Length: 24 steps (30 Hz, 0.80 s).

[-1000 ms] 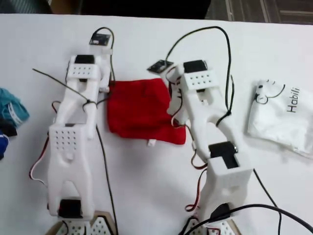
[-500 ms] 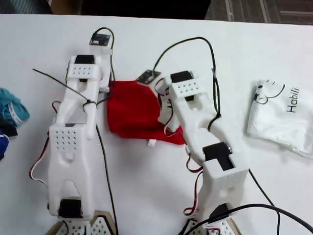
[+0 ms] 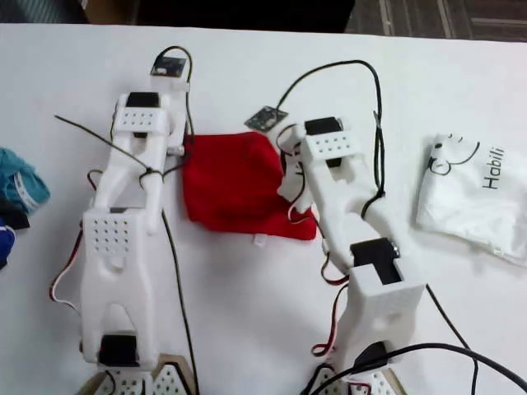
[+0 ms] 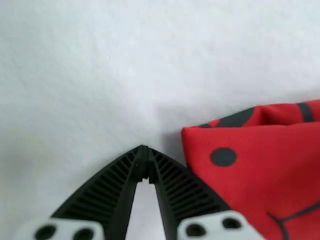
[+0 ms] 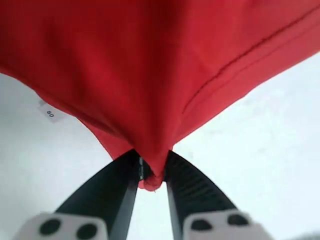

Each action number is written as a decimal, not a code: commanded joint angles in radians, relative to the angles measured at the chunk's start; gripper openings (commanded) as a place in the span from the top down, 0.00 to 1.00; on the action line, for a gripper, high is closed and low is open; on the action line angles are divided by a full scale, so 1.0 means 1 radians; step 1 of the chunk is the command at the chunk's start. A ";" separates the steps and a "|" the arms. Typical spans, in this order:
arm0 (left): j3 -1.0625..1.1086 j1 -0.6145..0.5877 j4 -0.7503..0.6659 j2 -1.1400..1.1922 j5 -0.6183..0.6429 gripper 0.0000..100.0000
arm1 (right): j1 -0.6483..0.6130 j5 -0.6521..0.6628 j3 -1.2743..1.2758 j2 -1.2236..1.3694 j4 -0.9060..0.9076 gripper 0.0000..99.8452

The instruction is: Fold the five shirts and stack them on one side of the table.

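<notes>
- Find red shirt [image 3: 239, 185] at mid-table, between the two arms, a little closer to the far edge than the near one.
- Read it as a rough rectangle, already doubled over, with its long axis running between the table's left and right edges.
- See right gripper [image 5: 151, 166] pinching the shirt's right-hand edge, a peak of red cloth caught between the black ribbed fingers [image 5: 117, 187].
- From that pinch, trace the whole body of the shirt spreading toward the table's left edge. Judge that any fold has to go that way.
- See left gripper [image 4: 143, 156] pressed together on nothing, tips on the bare table [image 3: 247, 329] just beside the shirt's far-left corner, apart from it.
- Rate the right arm as the one in charge of the cloth, the left merely close enough to pin that corner if wanted.
- Cloth: soft, matte, knit-looking, limp enough to tent at the pinch. Stitched hem line along one edge, black printed dots and strokes near the corner, small white tag [image 3: 259, 240] poking out at the near edge.
- Table surface: white, faintly fuzzy.
- Also note white shirt [image 3: 473, 197] with black print lying flat at the right edge, and a bunched teal and dark blue pile [image 3: 16, 193] at the left edge.
</notes>
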 commanded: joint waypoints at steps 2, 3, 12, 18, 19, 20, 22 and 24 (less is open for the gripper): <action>-0.033 -0.008 -0.008 0.002 0.008 0.97 | 0.005 -0.002 -0.009 -0.122 0.033 0.98; -0.033 -0.008 -0.008 0.002 0.008 0.97 | 0.005 -0.002 -0.009 -0.140 0.044 0.98; -0.033 -0.008 -0.008 0.003 0.008 0.97 | 0.005 0.006 -0.003 -0.257 0.124 0.97; -0.033 -0.008 -0.008 0.003 0.008 0.97 | 0.005 0.006 -0.002 -0.199 0.137 0.89; -0.033 -0.008 -0.008 0.003 0.008 0.97 | 0.005 0.006 -0.002 -0.189 0.137 0.91; -0.033 -0.008 -0.008 0.003 0.008 0.97 | 0.005 0.006 -0.002 -0.182 0.137 0.94; -0.033 -0.008 -0.008 0.003 0.008 0.97 | 0.005 0.000 -0.002 -0.173 0.139 0.98; -0.033 -0.008 -0.008 0.003 0.008 0.97 | 0.005 -0.002 -0.002 -0.171 0.162 0.97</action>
